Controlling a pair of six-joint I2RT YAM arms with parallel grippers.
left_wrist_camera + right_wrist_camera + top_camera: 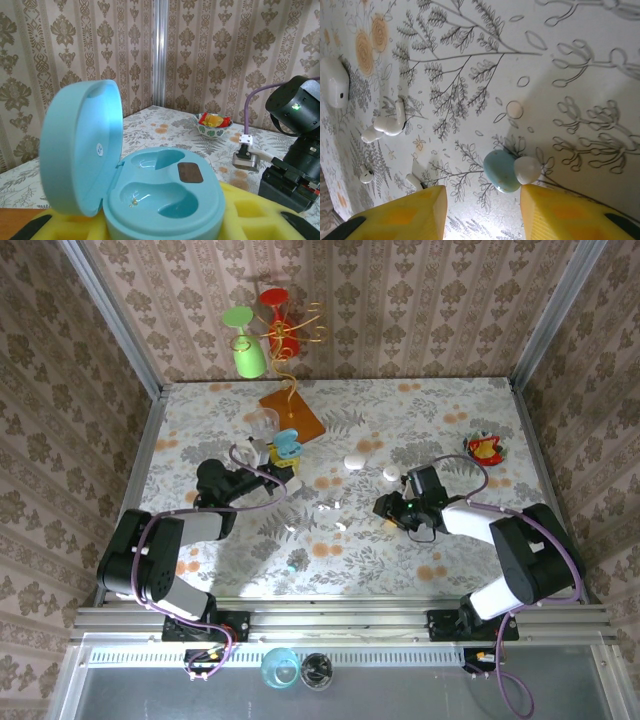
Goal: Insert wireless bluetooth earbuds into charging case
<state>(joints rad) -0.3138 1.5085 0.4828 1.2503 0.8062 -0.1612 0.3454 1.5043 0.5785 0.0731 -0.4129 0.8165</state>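
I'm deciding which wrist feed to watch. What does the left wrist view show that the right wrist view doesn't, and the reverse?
Left wrist: the open blue charging case, no earbuds in it, and a candy bowl. Right wrist: a blue-and-white earbud and, farther left, white earbuds. Both: the floral table.

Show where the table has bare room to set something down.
Free: the far stretch of floral table between the orange wooden board and the small patterned bowl of sweets, and the far-left corner. Crowded: the middle, where tiny white earbuds and white pebble-shaped cases lie between the right hand and the left hand gripping a light blue charging case.
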